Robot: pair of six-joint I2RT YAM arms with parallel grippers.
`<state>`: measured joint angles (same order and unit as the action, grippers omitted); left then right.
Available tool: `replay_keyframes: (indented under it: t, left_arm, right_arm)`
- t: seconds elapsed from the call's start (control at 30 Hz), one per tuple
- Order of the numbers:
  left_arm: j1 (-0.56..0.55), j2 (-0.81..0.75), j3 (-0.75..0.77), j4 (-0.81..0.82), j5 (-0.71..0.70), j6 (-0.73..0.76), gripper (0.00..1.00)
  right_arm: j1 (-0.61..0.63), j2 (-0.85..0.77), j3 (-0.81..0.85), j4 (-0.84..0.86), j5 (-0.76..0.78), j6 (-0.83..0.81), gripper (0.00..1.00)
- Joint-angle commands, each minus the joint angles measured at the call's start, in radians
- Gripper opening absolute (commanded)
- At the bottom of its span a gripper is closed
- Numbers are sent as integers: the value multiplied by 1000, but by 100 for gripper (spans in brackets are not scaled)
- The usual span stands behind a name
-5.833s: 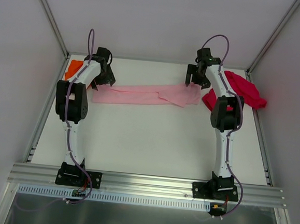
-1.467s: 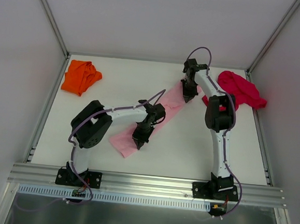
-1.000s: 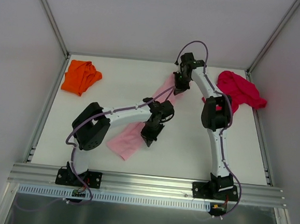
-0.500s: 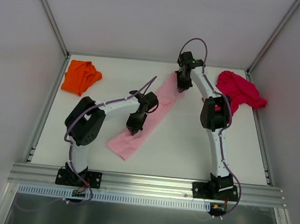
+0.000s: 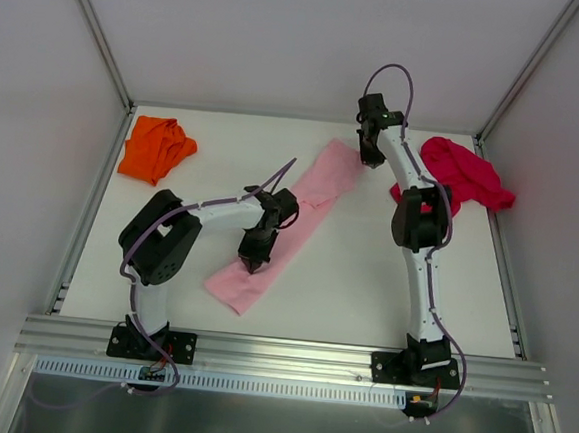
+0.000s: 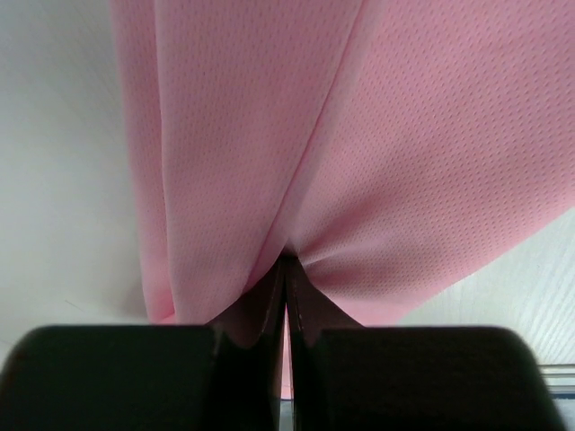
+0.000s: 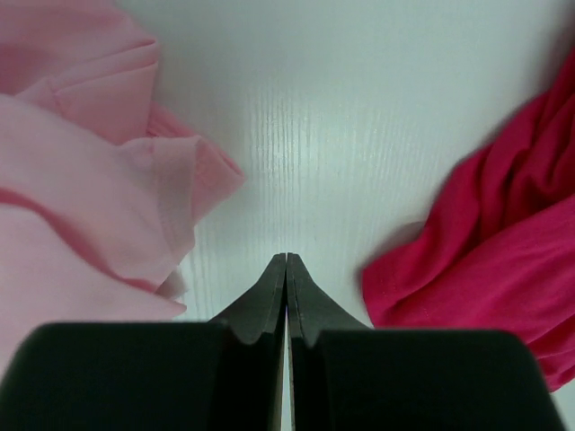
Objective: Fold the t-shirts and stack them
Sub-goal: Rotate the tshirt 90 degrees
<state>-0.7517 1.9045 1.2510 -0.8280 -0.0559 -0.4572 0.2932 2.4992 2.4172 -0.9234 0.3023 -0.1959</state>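
The light pink t-shirt [image 5: 289, 222] lies as a long narrow strip, running diagonally from the near left to the far middle of the table. My left gripper [image 5: 254, 262] is shut on the pink t-shirt [image 6: 377, 144] near the strip's lower half, and the cloth puckers into creases at the fingertips [image 6: 286, 260]. My right gripper [image 5: 369, 161] is shut on nothing. Its tips [image 7: 287, 256] hang over bare table between the pink shirt's far end [image 7: 81, 180] and the crimson red t-shirt [image 7: 503, 242]. The bright orange t-shirt [image 5: 154, 148] is bunched at the far left.
The red t-shirt [image 5: 468, 173] is crumpled at the far right, against the right arm's forearm. White walls with metal rails close in the table [image 5: 344, 291] on the left, right and back. An aluminium rail [image 5: 279, 354] carrying both arm bases runs along the near edge.
My left gripper has swung right and toward the near edge with the pink cloth, and the strip now lies diagonally. My right gripper has closed and is in nearly the same place, over bare table beside the pink shirt's far end.
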Motion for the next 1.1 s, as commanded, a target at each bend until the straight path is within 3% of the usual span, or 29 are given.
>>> replay_keyframes:
  t: [0.0,0.27,0.4,0.5,0.73,0.93,1.07]
  left_arm:
    - [-6,-7,-76,43,68,-17,0]
    - [-37,-48,-110,46,128,-54,0]
    - [-49,-44,-107,75,160,-64,0]
    - [-70,-18,-64,75,174,-63,0]
    - [-101,39,79,72,185,-46,0]
    - [-138,125,226,47,202,-21,0]
    - [-152,175,284,30,206,-11,0]
  right_arm:
    - [29,55,43,-17,-9,-19,1]
    - [93,109,49,-15,-83,-8,1]
    - [107,109,45,-6,-233,6,1]
    - [116,102,37,11,-397,15,1]
    - [132,84,46,23,-459,9,1]
    - [133,73,25,21,-610,1,1]
    - [135,43,-9,14,-542,-26,1]
